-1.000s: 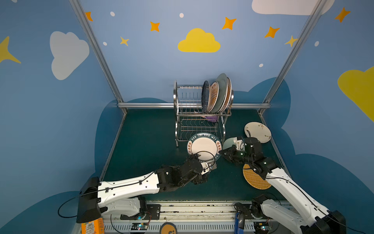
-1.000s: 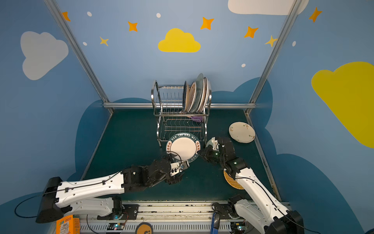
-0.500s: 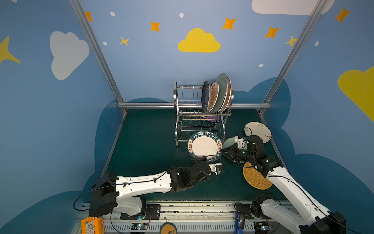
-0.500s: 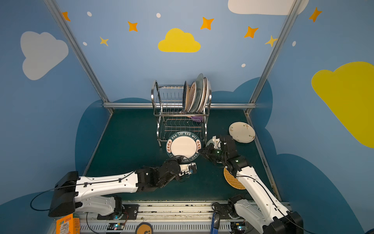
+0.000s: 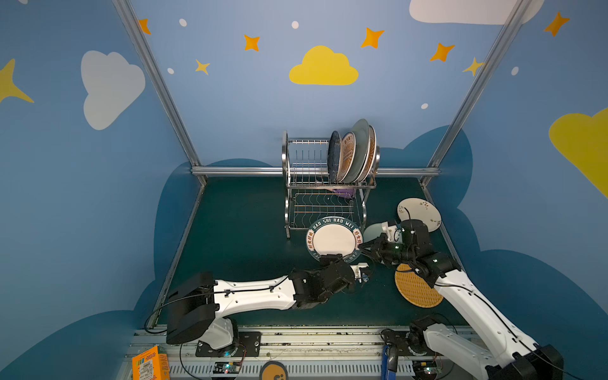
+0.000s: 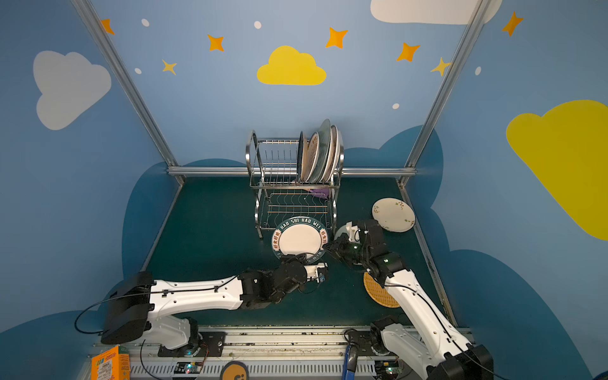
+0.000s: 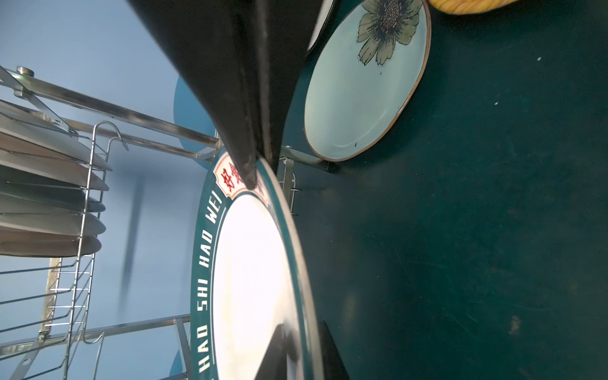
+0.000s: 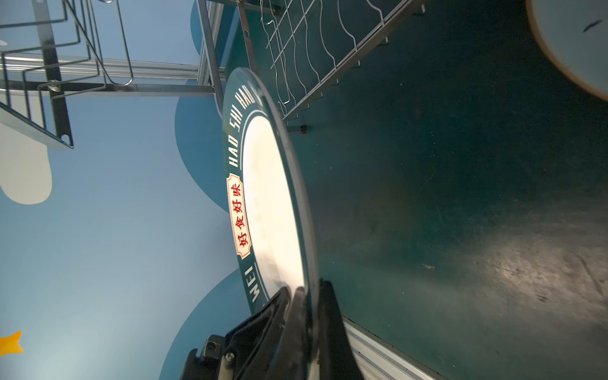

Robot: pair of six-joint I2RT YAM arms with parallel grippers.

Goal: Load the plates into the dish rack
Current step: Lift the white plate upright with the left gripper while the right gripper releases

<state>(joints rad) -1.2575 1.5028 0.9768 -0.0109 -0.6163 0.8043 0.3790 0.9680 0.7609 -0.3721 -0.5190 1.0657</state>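
Note:
The plate with the lettered rim is held tilted above the green mat, just in front of the dish rack. My right gripper is shut on its right rim. My left gripper pinches its near rim, one finger on the white face and one behind. Several plates stand in the rack's upper tier. On the mat lie a cream floral plate, a woven tan plate and a pale green plate.
The pale green plate lies partly under my right wrist. A small purple object sits at the right of the rack, just under its upper tier. Aluminium frame bars border the mat at the back and sides. An orange box stands at the front left.
My left gripper was open under the plate; it has shifted toward the near rim and closed on it. The right gripper and the plate have barely moved.

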